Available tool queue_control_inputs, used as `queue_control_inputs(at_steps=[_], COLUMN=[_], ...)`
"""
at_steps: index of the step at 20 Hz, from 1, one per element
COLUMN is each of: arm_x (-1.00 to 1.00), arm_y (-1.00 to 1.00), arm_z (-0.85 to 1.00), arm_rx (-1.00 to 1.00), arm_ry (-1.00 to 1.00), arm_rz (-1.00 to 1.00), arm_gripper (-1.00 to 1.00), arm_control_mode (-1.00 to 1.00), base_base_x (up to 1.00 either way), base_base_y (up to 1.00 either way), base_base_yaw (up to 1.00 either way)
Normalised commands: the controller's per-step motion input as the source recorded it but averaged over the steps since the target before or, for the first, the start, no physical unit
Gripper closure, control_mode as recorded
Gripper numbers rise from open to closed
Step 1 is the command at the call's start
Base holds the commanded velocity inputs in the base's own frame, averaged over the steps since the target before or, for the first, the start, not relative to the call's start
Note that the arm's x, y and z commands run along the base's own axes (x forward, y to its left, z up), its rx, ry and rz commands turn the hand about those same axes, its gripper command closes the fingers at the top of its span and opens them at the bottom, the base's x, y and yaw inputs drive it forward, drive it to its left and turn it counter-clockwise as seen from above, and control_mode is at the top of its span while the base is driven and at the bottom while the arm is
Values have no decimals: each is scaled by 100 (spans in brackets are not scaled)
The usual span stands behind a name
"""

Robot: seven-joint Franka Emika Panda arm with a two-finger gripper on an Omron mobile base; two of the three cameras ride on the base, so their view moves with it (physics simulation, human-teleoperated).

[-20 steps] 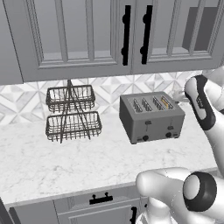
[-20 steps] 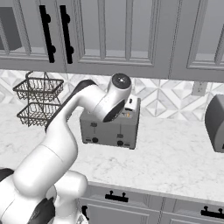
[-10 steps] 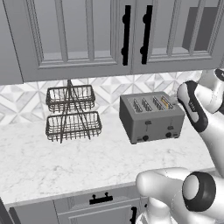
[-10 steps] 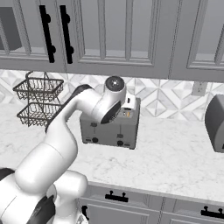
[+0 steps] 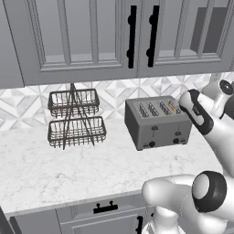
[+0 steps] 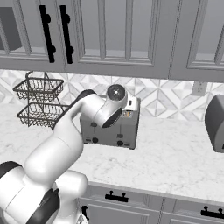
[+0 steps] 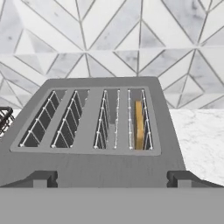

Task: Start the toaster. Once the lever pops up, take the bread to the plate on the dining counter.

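my jaws: spread wide, nothing betw. them; gripper (image 7: pixel 112 179) hovers over toaster front edge
toaster (image 5: pixel 157 122): on marble counter (image 5: pixel 55 167), long axis runs left-right, slots point front-to-back
bread (image 7: pixel 138 124): stands on edge in far-right slot, long axis along slot
wire basket rack (image 5: pixel 73 119): well apart, to toaster's left

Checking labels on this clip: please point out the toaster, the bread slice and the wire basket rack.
toaster (image 5: pixel 153 130): left base view, on its grey front face.
bread (image 7: pixel 139 125): hand view, on the tan edge standing in the rightmost slot.
wire basket rack (image 5: pixel 77 131): left base view, on the lower basket's front mesh.
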Motion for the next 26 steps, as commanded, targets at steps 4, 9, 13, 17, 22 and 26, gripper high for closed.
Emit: queue_control_inputs(at_steps=[4,9,13,17,22,26], arm_x=[25,0,0,0,0,0], arm_y=[-19,0,0,0,0,0], arm_z=[0,0,0,0,0,0], arm_rx=[3,0,0,0,0,0], arm_ry=[11,0,0,0,0,0], arm_rz=[0,0,0,0,0,0], arm_gripper=[-100,-100,-100,-100,-100,-100], arm_control_mode=[-100,-100,-100,-100,-100,-100], base_base_x=[0,0,0,0,0,0], base_base_y=[0,0,0,0,0,0], base_base_yaw=[0,0,0,0,0,0])
